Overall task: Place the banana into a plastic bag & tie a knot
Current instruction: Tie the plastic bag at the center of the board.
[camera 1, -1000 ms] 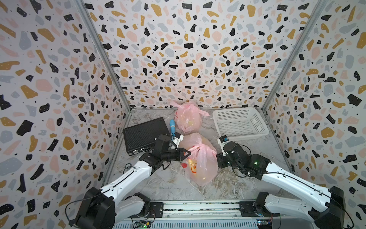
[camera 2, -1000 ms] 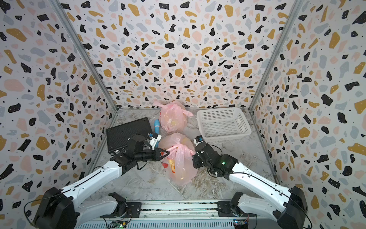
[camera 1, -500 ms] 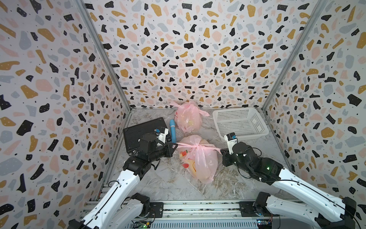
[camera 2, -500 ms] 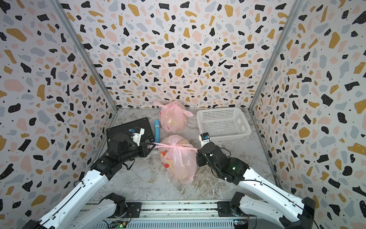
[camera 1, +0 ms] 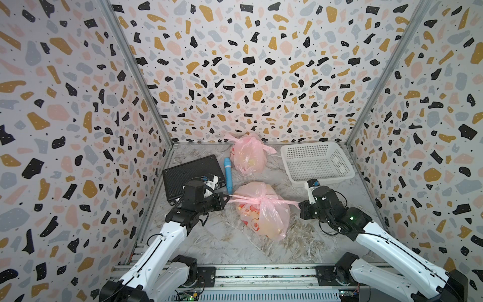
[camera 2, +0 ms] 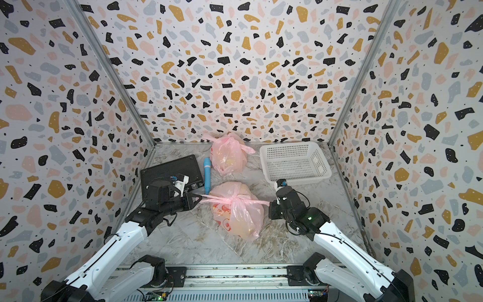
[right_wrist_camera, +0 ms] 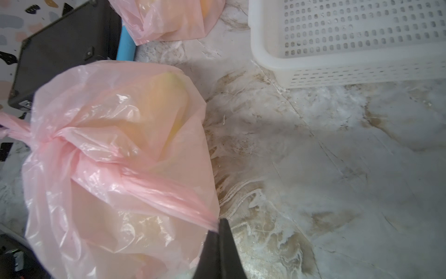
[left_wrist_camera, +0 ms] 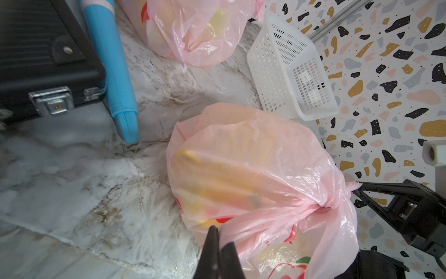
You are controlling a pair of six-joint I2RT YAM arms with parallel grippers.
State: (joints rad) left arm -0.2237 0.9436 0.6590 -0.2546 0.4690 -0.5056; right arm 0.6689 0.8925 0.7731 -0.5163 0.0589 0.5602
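A pink plastic bag [camera 1: 261, 209] [camera 2: 236, 209] lies mid-table with a yellow banana [left_wrist_camera: 217, 174] [right_wrist_camera: 169, 103] showing through it. Its two handles are pulled taut sideways from a knot [camera 1: 262, 200] [camera 2: 236, 200] on top. My left gripper [camera 1: 226, 198] [left_wrist_camera: 218, 235] is shut on the left handle [left_wrist_camera: 253, 224]. My right gripper [camera 1: 300, 205] [right_wrist_camera: 217, 228] is shut on the right handle [right_wrist_camera: 156, 190]. Both grippers sit level with the knot, one on each side of the bag.
A second tied pink bag [camera 1: 248, 155] sits at the back. A white basket [camera 1: 316, 162] stands back right. A black case [camera 1: 190, 174] and a blue tube [camera 1: 228, 175] lie to the left. Patterned walls close in three sides.
Both grippers have drawn apart sideways, stretching the handles out and tightening the knot. The bag has settled lower and flatter on the table.
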